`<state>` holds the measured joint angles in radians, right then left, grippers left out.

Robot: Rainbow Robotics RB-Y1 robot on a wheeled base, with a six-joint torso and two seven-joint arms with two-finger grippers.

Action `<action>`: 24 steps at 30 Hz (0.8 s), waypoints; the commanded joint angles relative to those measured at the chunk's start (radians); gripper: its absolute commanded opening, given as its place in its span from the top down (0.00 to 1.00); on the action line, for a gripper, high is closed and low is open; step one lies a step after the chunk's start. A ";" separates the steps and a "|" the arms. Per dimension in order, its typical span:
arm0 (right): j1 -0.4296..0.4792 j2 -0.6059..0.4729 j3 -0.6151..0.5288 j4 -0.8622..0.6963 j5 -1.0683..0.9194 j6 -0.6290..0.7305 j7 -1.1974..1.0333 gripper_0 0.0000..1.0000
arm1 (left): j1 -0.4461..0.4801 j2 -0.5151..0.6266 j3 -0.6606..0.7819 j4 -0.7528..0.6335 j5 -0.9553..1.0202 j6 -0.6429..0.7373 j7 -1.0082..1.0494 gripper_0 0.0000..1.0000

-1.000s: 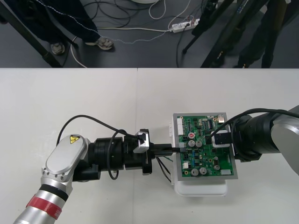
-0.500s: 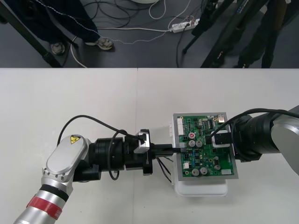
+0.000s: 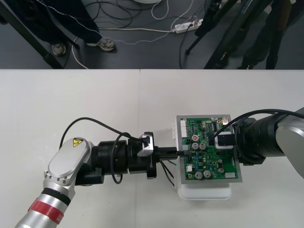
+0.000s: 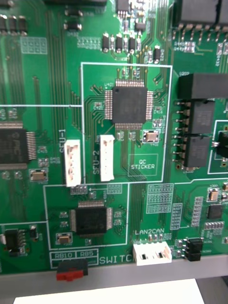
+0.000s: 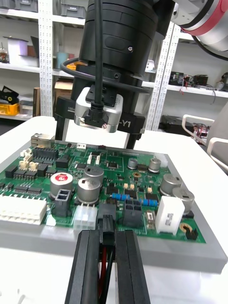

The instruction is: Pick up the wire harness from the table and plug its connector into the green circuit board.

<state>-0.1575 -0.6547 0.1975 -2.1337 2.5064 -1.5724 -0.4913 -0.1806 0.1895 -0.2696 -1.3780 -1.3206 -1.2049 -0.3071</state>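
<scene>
Left claw [image 5: 107,236], plug [image 5: 106,224] clamped (pointing at board [image 5: 142,172])

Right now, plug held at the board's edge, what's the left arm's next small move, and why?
Probably ease the left gripper slightly forward: its fingers clamp the plug at the green circuit board's black connector, and I can't see it fully seated.

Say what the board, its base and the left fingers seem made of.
Board: rigid laminate, probably fibreglass, under glossy green lacquer with white print and fine traces. Base: likely plastic, plain matte white, rounded corners. Left fingers, shut on the plug: smooth black with a slight sheen, plastic or coated metal; cannot tell.
</scene>
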 commanded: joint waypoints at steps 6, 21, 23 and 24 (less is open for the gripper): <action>0.003 0.017 0.011 -0.035 -0.034 0.002 -0.052 0.00 | -0.023 -0.030 -0.063 -0.050 0.037 0.025 0.002 1.00; 0.003 0.017 0.013 -0.035 -0.035 0.002 -0.053 0.00 | -0.037 -0.051 -0.072 -0.050 0.030 0.044 -0.003 1.00; 0.003 0.017 0.011 -0.035 -0.035 0.002 -0.053 0.00 | -0.037 -0.055 -0.072 -0.049 0.029 0.045 -0.003 1.00; 0.003 0.017 0.013 -0.035 -0.035 0.002 -0.053 0.00 | -0.039 -0.055 -0.072 -0.049 0.029 0.045 -0.004 1.00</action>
<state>-0.1567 -0.6548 0.1975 -2.1337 2.5033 -1.5728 -0.4969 -0.1812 0.1896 -0.2915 -1.3781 -1.3090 -1.1694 -0.3072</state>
